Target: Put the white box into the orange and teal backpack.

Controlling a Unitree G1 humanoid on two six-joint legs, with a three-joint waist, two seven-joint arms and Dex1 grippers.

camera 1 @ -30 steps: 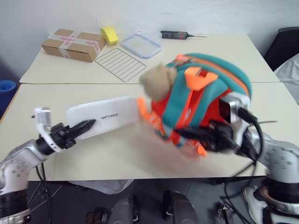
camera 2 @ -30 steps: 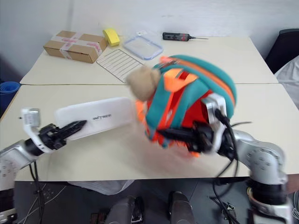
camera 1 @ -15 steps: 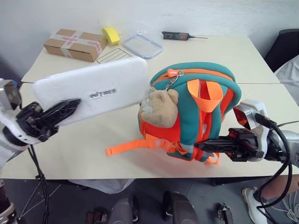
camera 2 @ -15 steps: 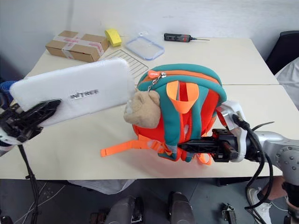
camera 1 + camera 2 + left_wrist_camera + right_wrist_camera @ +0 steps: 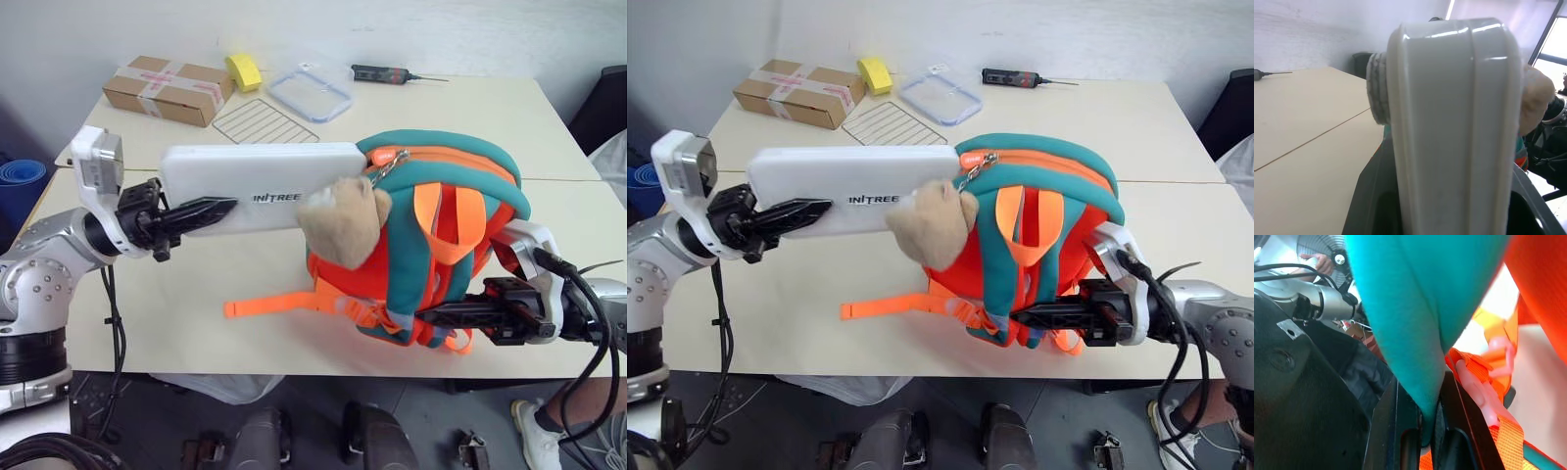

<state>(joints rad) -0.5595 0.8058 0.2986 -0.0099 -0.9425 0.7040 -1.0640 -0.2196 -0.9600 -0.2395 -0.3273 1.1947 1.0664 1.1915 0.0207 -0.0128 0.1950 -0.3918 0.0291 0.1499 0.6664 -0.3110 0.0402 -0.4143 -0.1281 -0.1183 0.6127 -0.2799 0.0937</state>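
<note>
Two beige tables (image 5: 245,284) pushed together before a white wall (image 5: 323,24). Right of the tables, a dark chair (image 5: 602,108); left, a blue roll (image 5: 22,181).

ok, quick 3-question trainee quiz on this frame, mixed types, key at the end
1. True or false: the white box lies flat on the table.
2. What does the right gripper pinch? A) the plush toy B) the backpack's teal trim C) the wire rack
3. Fill in: the box's far end meets the backpack near its ____.

Key: 1 false, the left gripper holds it up. 2 B. 3 zipper.
</note>
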